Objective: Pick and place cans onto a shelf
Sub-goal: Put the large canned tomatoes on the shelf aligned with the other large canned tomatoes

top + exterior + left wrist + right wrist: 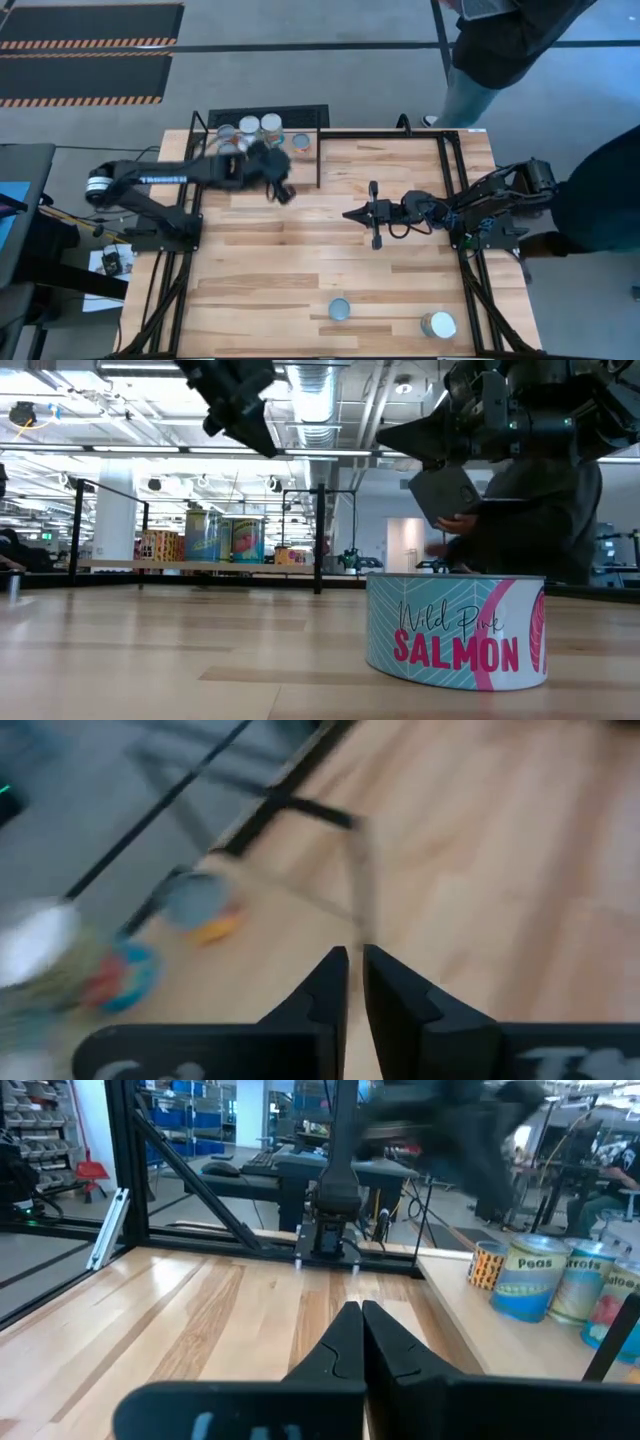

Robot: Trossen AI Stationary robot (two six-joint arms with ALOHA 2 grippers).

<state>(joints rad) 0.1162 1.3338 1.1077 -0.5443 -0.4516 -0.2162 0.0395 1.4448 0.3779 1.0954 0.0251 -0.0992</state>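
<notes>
My left gripper (283, 192) hung above the table (300, 280) at about eleven o'clock from its middle, just off the near edge of the shelf (335, 145), its fingers drawn nearly together with only a thin slit between them and nothing in them; I judged that it was empty because the cans (255, 130) it serves were already standing on the shelf. Those cans stood packed together at the shelf's left end, upright and touching or nearly so, likely to leave the bare board to their right free for more; one short tin (301, 142) sat just beside them. My right gripper (356, 213) waited over the middle of the table, at about three o'clock from centre, pinched fully together and carrying nothing. Two cans were not yet shelved: a blue-topped one (340, 310) at six o'clock and a white-topped one (439, 325) at about five o'clock, well apart from the shelf. In the low view a salmon tin (455, 630) stood upright on the table.
</notes>
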